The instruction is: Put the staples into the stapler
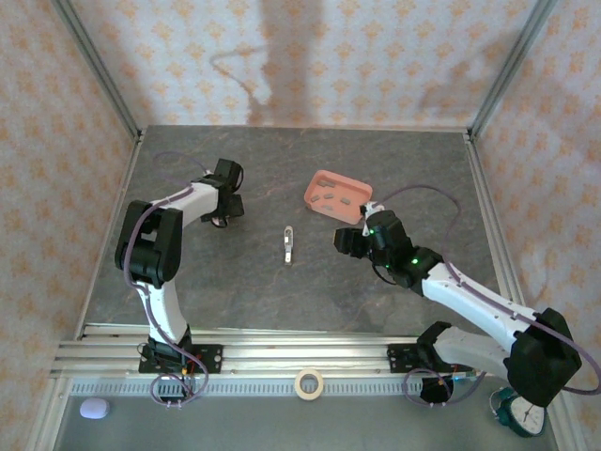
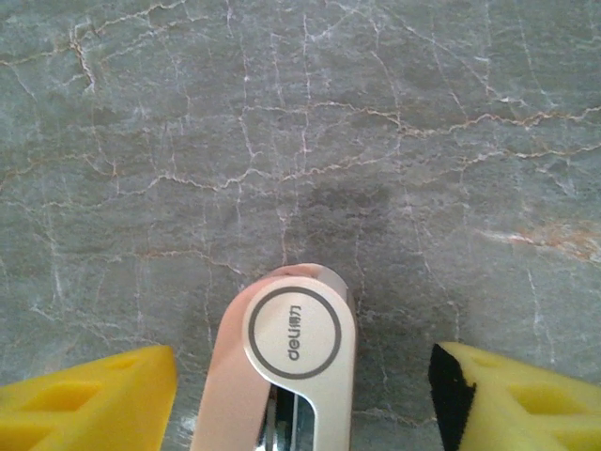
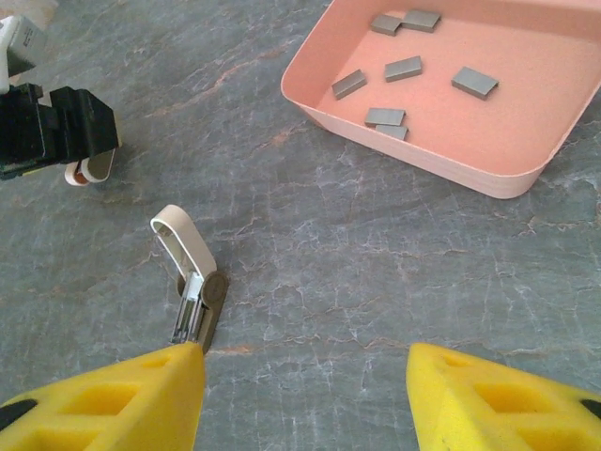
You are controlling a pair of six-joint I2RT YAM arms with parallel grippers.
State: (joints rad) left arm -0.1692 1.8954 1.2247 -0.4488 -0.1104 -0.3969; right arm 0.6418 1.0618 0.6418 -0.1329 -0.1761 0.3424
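Tray [image 3: 432, 164]: right of centre on the surface [image 1: 282, 301], toward its far side.
Staples [image 3: 404, 68]: seven strips lying inside the tray.
Open stapler [image 1: 288, 242]: mid-surface, left of the tray and nearer.
Other stapler [image 2: 299, 362]: on the surface left of the open stapler, between the left gripper [image 1: 223, 214] fingers, touching neither.
Right gripper [image 3: 305, 366]: just before the tray, right of the open stapler.
Tape roll [image 1: 309, 383]: on the near rail, between the arm bases.

Glossy plastic stapler [image 2: 299, 362], matt veined tabletop [image 2: 282, 141]
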